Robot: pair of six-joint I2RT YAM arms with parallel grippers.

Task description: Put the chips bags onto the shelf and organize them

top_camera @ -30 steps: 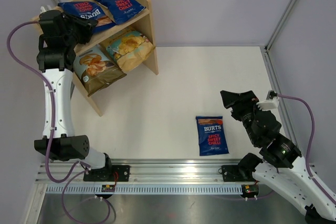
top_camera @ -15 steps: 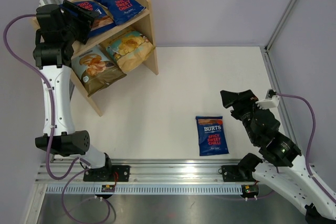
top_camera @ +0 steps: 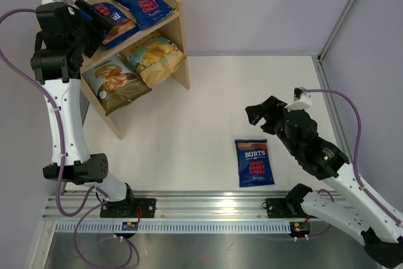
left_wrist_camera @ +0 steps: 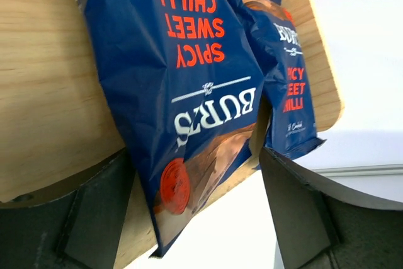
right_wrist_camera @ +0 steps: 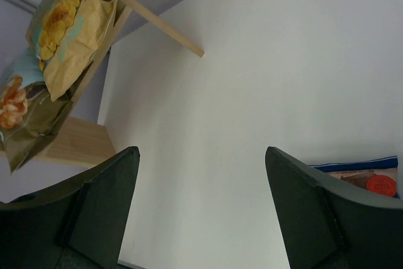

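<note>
The wooden shelf (top_camera: 176,36) stands at the far left. Two dark blue chips bags lie on its top tier, one at the right (top_camera: 143,4) and one at the left (top_camera: 114,22). My left gripper (top_camera: 99,22) hovers open over the left bag. In the left wrist view its fingers (left_wrist_camera: 94,212) straddle that bag's end (left_wrist_camera: 189,92) without pinching it. A pale blue-olive bag (top_camera: 113,83) and a tan-yellow bag (top_camera: 154,58) lean on the lower tier. A third blue bag (top_camera: 254,162) lies flat on the table. My right gripper (top_camera: 258,110) hangs open above and beyond it, holding nothing.
Grey walls close in the white table (top_camera: 208,105) on the left, back and right. A metal rail (top_camera: 208,209) with both arm bases runs along the near edge. In the right wrist view the table bag's top edge (right_wrist_camera: 365,177) shows at the right.
My left gripper opened and let go of the left blue bag on the top tier, drawing back up and left. My right gripper moved left and forward over the table.
</note>
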